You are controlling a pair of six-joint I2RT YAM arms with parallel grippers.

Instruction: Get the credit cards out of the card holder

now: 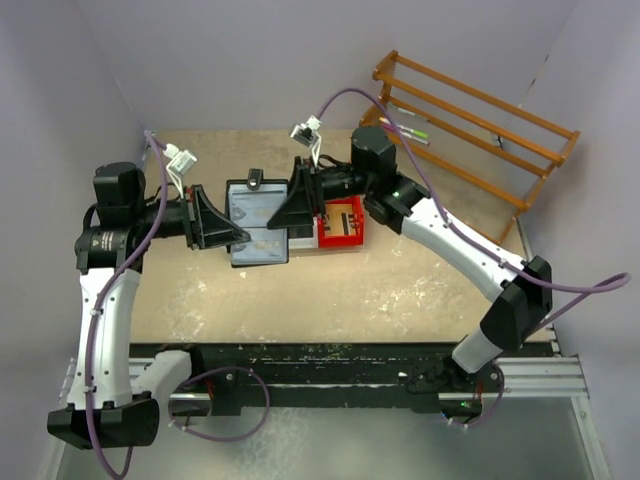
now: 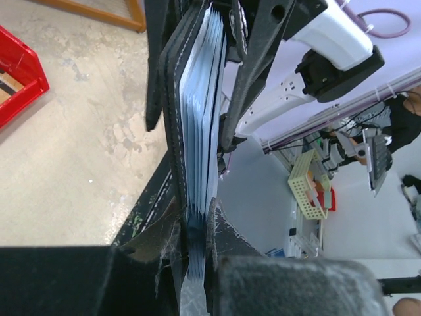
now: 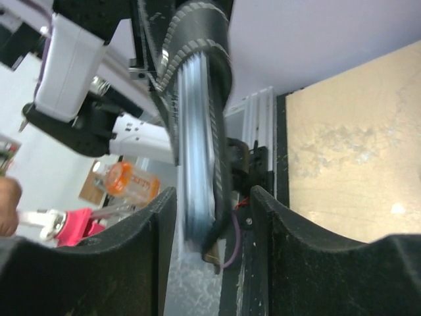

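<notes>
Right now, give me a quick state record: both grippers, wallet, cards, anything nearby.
left gripper: closed on the lower edge of the card stack
right gripper: open, one finger on each side of the wallet, gaps showing
wallet: black, held up off the table between the two grippers
cards: grey-blue stack, packed inside the wallet
red tray: on the table, next to the right gripper
task status: no card visibly out yet

Open black card holder (image 1: 258, 226), edge-on; grey-blue credit cards (image 2: 201, 131) inside.
</notes>
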